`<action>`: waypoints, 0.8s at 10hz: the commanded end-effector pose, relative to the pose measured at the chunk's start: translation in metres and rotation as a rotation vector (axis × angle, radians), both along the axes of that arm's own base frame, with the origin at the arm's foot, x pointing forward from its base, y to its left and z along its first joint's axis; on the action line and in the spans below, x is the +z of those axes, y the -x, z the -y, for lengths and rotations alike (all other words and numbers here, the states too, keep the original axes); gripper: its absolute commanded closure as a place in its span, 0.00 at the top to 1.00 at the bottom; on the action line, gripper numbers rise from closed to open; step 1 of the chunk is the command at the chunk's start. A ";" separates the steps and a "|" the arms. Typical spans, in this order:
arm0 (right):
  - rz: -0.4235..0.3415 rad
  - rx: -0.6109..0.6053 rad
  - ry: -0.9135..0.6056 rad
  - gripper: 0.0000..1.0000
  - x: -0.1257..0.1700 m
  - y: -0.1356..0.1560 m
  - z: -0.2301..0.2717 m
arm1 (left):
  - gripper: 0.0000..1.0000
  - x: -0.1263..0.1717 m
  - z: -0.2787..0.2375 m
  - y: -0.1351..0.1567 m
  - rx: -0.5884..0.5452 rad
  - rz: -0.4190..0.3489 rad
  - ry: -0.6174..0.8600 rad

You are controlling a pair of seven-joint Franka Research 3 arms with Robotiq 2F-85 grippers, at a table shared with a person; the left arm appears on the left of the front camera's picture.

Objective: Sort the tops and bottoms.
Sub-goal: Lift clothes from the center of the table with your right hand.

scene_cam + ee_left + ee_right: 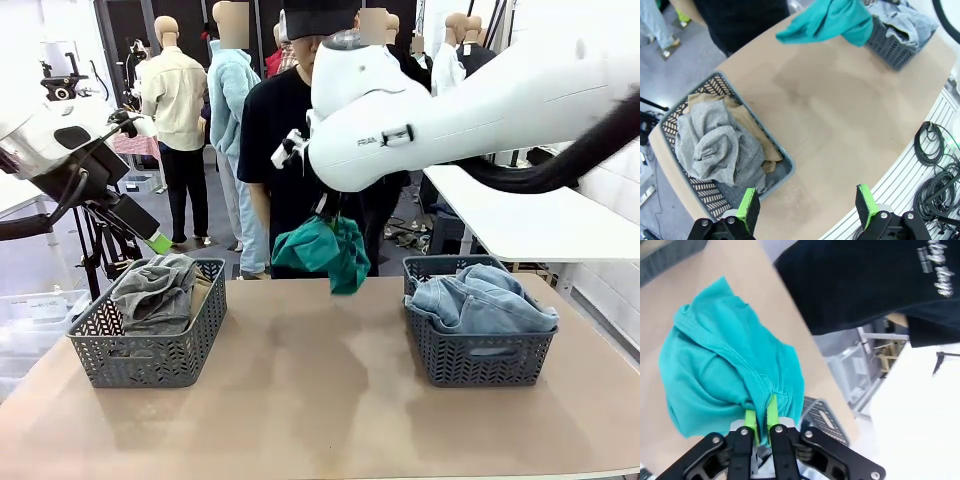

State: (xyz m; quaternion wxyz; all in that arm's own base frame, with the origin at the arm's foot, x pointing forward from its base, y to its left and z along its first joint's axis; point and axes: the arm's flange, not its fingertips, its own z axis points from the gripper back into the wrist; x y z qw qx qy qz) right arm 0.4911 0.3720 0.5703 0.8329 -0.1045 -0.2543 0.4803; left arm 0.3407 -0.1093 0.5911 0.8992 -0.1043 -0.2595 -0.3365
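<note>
A: Grippers first. Right gripper (759, 421): green pads pinched together on a fold of the teal top (725, 365); cloth bunches just ahead of the fingertips and hangs off them above the table (320, 400), clear of its surface.

B: Left gripper (807, 206)?

A: Jaws spread wide, nothing between them. It hangs above the table's near-left edge. Just beyond its left finger sits the left basket (785, 167), with the grey top (715, 145) heaped over the tan top (752, 127).

B: Jeans?

A: Denim jeans (480, 300) piled in the right basket (480, 355), below and to the right of the right gripper, well apart from the left one.

B: Farther off?

A: Person in a black shirt (275, 140) stands at the far edge, directly behind the hanging teal top.
</note>
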 end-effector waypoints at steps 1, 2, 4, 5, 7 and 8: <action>0.112 -0.050 0.003 0.00 -0.011 0.022 0.007 | 1.00 0.000 -0.002 -0.001 -0.011 -0.006 0.014; 0.125 -0.046 -0.010 0.00 -0.008 0.024 0.006 | 1.00 0.000 -0.002 -0.001 -0.011 -0.006 0.014; 0.085 -0.022 -0.003 0.00 0.010 0.020 0.004 | 1.00 0.000 -0.002 -0.001 -0.011 -0.006 0.014; 0.085 -0.022 -0.003 0.00 0.010 0.020 0.004 | 1.00 0.000 -0.002 -0.001 -0.011 -0.006 0.014; 0.085 -0.022 -0.003 0.00 0.010 0.020 0.004 | 1.00 0.000 -0.002 -0.001 -0.011 -0.006 0.014; 0.085 -0.022 -0.003 0.00 0.010 0.020 0.004 | 1.00 0.000 -0.002 -0.001 -0.011 -0.006 0.014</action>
